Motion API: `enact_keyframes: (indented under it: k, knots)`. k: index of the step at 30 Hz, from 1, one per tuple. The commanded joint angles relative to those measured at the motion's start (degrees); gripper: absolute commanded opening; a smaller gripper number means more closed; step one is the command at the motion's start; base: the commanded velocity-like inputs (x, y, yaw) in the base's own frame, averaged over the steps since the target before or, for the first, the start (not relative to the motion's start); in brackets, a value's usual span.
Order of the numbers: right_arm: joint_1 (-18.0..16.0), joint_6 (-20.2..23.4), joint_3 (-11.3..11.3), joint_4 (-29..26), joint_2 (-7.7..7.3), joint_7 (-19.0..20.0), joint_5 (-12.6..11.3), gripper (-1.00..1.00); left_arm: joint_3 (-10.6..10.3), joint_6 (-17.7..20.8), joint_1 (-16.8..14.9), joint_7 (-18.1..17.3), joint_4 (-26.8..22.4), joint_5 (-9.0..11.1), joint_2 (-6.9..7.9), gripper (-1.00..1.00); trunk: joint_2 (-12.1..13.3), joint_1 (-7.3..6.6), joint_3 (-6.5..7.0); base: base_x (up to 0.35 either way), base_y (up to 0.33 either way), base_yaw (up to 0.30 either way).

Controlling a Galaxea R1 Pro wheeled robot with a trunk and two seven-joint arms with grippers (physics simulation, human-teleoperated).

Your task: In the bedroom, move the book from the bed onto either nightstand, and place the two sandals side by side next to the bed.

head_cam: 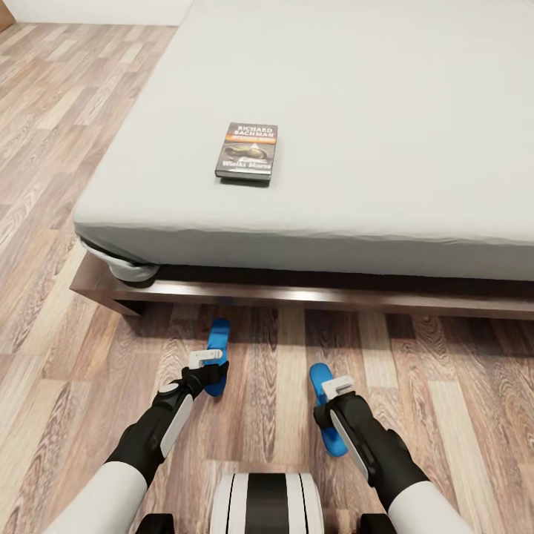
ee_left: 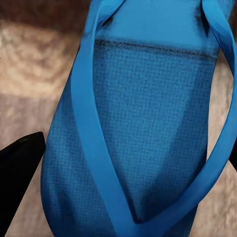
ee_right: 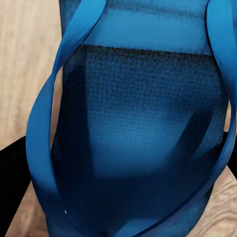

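From the head camera we look down on the near edge of the bed (head_cam: 415, 148), its light-grey mattress sitting on a dark brown frame above a wood-plank floor (head_cam: 52, 185). The book (head_cam: 248, 151) lies flat on the mattress, near the corner on our left, its dark cover with the orange band facing up (the white title lettering is readable), well apart from both arms.

Both blue sandals are low over the floor just in front of the bed frame. The left sandal (head_cam: 217, 348) points away from the bed, and our left gripper (head_cam: 209, 368) sits over its near end. The right sandal (head_cam: 327, 411) lies beside it, a little nearer to the robot, with our right gripper (head_cam: 331, 400) over its middle.

In the left wrist view the left sandal (ee_left: 148, 128) shows right side up with its V-shaped strap, and one dark fingertip (ee_left: 19, 173) stands just beside its edge; we judge the claw closed on this sandal. In the right wrist view the right sandal (ee_right: 143, 128) sits between two dark fingers (ee_right: 12, 173) at its edges, so this claw also grips its sandal. Whether either sandal rests on the floor or is just off it, we cannot tell.
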Motion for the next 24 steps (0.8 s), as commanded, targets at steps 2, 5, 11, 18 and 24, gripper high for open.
enact_keyframes:
  k: [2,5,11,18,24]
  knots:
    - [0.0,0.3,0.1,-0.2,-0.02,0.7,0.1,-1.00,0.0,0.3,0.0,0.1,-0.1,0.5,0.01,-1.00,0.0,-0.01,-0.03,0.000,0.000,0.000]
    - [0.0,0.3,0.1,-0.2,-0.06,1.7,0.1,-1.00,0.0,0.3,0.0,0.1,-0.2,0.5,0.02,-1.00,0.0,0.04,-0.47,0.000,0.000,0.000]
    - [0.0,0.3,0.1,-0.5,-0.01,2.1,0.2,-1.00,0.0,0.1,0.0,0.1,-0.1,0.5,-0.01,-1.00,-0.1,0.12,-1.14,0.000,0.000,0.000]
    - [0.0,0.3,0.1,-0.9,-0.03,2.2,0.2,-1.00,0.0,-0.1,0.0,0.2,-0.2,0.4,-0.02,-1.00,-0.1,0.22,-2.03,0.000,0.000,0.000]
    - [0.0,0.2,0.2,-1.0,0.01,2.2,0.2,-1.00,0.0,-0.2,0.0,0.3,-0.2,0.4,-0.02,-1.00,-0.1,0.25,-2.25,0.000,0.000,0.000]
